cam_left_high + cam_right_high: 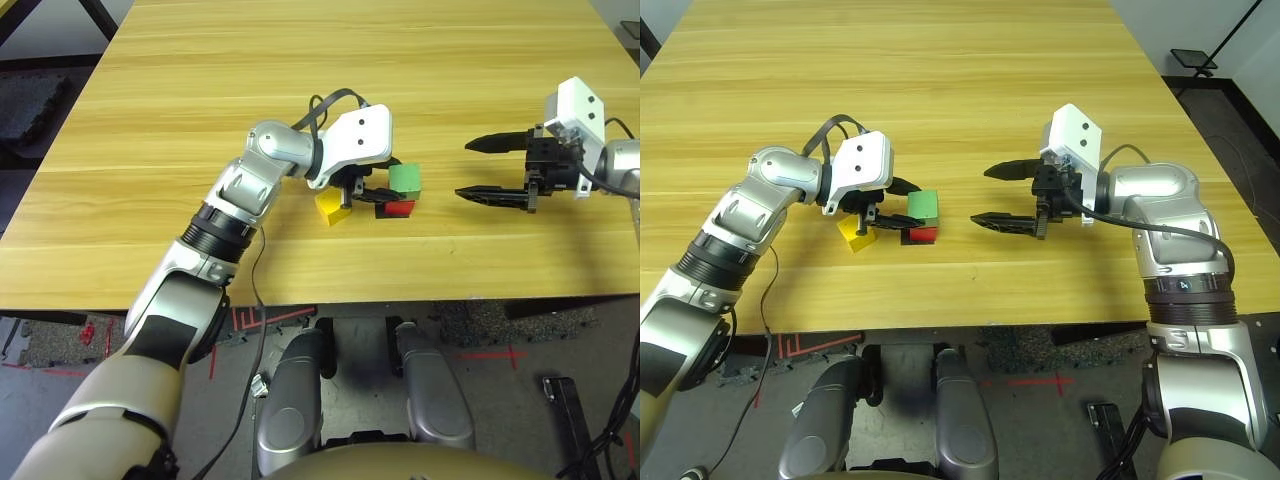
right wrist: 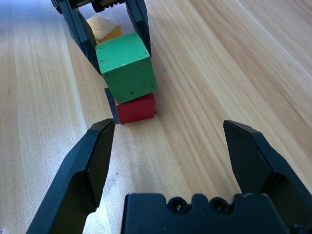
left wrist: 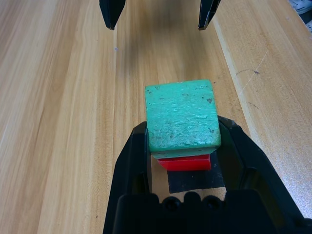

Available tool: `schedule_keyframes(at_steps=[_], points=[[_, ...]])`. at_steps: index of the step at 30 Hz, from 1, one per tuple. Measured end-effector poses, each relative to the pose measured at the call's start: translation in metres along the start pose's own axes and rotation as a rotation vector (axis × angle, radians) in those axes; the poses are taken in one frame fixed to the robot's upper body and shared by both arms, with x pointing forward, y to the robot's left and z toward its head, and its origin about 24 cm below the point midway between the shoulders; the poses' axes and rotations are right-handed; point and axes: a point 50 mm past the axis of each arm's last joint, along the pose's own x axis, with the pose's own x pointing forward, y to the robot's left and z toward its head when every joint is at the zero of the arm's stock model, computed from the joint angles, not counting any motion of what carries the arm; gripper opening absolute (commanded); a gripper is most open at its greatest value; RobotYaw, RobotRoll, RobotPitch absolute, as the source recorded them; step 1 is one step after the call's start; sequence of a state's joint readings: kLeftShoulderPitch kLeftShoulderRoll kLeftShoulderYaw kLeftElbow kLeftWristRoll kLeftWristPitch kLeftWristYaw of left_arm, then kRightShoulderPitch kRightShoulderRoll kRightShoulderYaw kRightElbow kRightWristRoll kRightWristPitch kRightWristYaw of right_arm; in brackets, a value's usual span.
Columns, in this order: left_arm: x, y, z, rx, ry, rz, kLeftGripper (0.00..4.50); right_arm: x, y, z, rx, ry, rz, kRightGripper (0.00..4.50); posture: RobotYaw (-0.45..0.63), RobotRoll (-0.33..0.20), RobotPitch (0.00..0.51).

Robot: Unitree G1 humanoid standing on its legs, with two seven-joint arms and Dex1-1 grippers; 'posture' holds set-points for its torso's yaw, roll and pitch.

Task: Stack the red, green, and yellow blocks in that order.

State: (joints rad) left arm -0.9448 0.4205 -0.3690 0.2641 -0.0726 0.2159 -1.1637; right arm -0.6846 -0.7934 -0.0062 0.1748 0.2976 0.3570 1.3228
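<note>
The green block (image 1: 405, 179) rests on the red block (image 1: 398, 208), overhanging it a little. The red block stands on a flat black square patch (image 2: 110, 101) on the table. My left gripper (image 1: 378, 195) is shut on the green block, one black finger along each side (image 3: 134, 156). Just left of the stack the yellow block (image 1: 332, 208) lies tilted, partly under my left wrist. My right gripper (image 1: 464, 170) hovers open to the right of the stack, pointing at it, with nothing between its fingers (image 2: 92, 156).
The wooden table (image 1: 300, 80) stretches bare behind and beside the blocks. Its front edge runs well in front of the stack. A black cable loops over my left wrist (image 1: 330, 100).
</note>
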Motion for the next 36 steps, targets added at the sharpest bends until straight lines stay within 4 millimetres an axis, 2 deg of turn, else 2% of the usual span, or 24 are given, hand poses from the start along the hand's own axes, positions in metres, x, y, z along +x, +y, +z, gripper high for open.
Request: schedule_keyframes(at_steps=[12,14,17,19,20,29,34,36], points=[[0.000,0.000,0.000,0.002,0.003,-0.004,2.01,0.002,0.000,-0.001,-0.001,-0.008,-0.007,4.50,0.17,0.103,0.270],[0.000,0.000,0.000,0.003,0.003,-0.003,2.73,0.002,0.000,-0.001,-0.001,-0.008,-0.008,4.50,0.17,0.102,0.271],[0.000,-0.001,-0.002,0.006,0.019,-0.002,3.54,0.002,0.000,-0.001,-0.005,-0.009,-0.011,4.50,0.17,0.102,0.271],[0.000,-0.001,-0.002,0.006,0.020,-0.002,4.30,0.002,0.000,-0.001,-0.007,-0.010,-0.012,4.50,0.17,0.102,0.271],[0.001,-0.001,-0.002,0.006,0.020,-0.002,4.48,0.002,0.000,-0.001,-0.008,-0.010,-0.013,4.50,0.17,0.101,0.272],[0.000,-0.001,-0.002,0.004,0.025,-0.002,4.48,0.004,0.000,-0.001,-0.007,-0.015,-0.017,4.50,0.18,0.103,0.271],[-0.012,0.002,-0.007,-0.009,0.063,0.012,4.48,0.004,0.000,-0.002,-0.005,-0.015,-0.017,4.50,0.18,0.104,0.271],[-0.023,0.004,-0.006,-0.005,0.087,0.025,4.48,0.004,0.000,-0.003,0.000,-0.014,-0.018,4.50,0.18,0.104,0.271]])
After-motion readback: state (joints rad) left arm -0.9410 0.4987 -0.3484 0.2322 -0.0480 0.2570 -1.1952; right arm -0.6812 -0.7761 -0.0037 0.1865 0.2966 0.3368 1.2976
